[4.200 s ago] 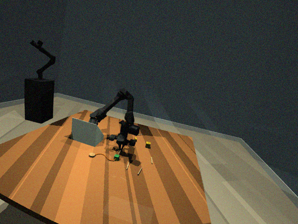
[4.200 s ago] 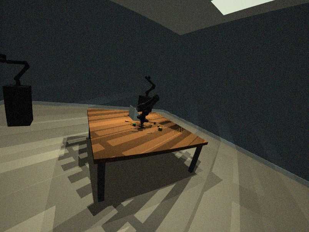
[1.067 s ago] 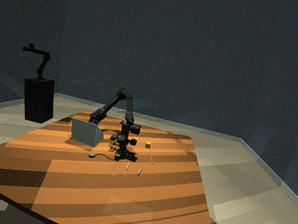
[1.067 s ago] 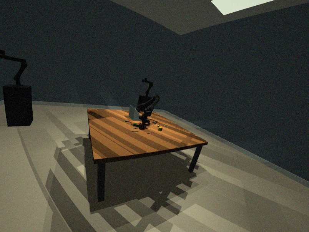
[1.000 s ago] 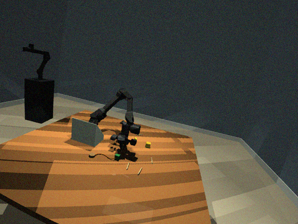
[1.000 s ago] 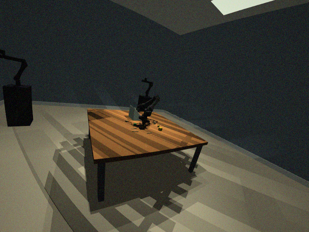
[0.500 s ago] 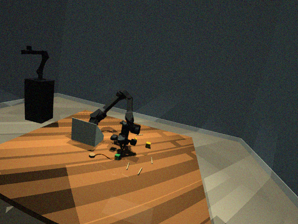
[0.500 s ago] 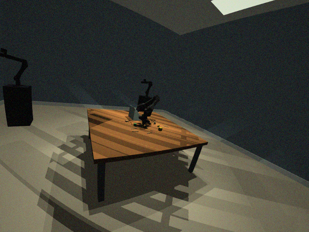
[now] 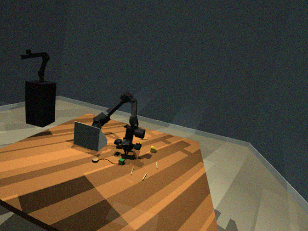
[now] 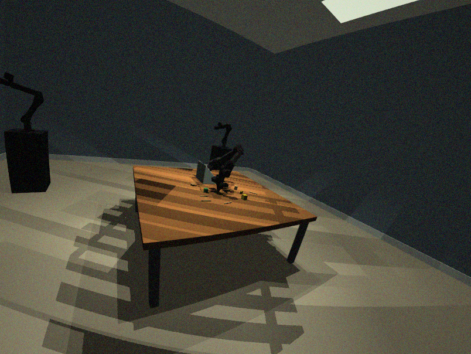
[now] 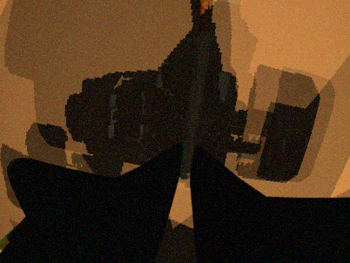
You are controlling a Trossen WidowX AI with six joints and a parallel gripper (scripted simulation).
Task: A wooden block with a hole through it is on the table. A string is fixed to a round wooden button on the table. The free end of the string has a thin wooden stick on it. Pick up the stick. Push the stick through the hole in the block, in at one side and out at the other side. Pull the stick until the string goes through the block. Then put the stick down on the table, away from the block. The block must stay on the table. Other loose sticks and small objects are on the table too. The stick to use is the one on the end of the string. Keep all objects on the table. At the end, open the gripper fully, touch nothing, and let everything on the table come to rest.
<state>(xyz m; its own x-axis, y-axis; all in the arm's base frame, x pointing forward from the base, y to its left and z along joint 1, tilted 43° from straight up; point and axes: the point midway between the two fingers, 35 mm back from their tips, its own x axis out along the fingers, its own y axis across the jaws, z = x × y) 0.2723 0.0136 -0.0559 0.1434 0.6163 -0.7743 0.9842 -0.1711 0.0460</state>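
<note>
My gripper (image 9: 125, 155) (image 10: 218, 191) (image 11: 186, 151) is shut on the thin stick (image 11: 197, 93), low over the table beside the green cube (image 9: 121, 161) (image 10: 205, 190). In the wrist view the stick runs up from the fingertips in dark shadow, with an orange end (image 11: 205, 5) at the top. The round button (image 9: 94, 160) (image 10: 193, 184) lies left of the green cube. The dark string (image 9: 105, 159) curves from the button to the green cube; its further run is hidden. A yellow cube (image 9: 153, 149) (image 10: 244, 197) stands farther off. No hole can be made out in either cube.
Loose sticks (image 9: 131, 171) (image 9: 144, 176) (image 9: 157, 165) lie in front of and right of the gripper; another stick (image 9: 144, 138) lies behind. A grey upright panel (image 9: 86, 136) (image 10: 202, 173) stands left of the arm. A small yellow object (image 10: 241, 192) and a pale one (image 10: 235, 187) lie near the yellow cube.
</note>
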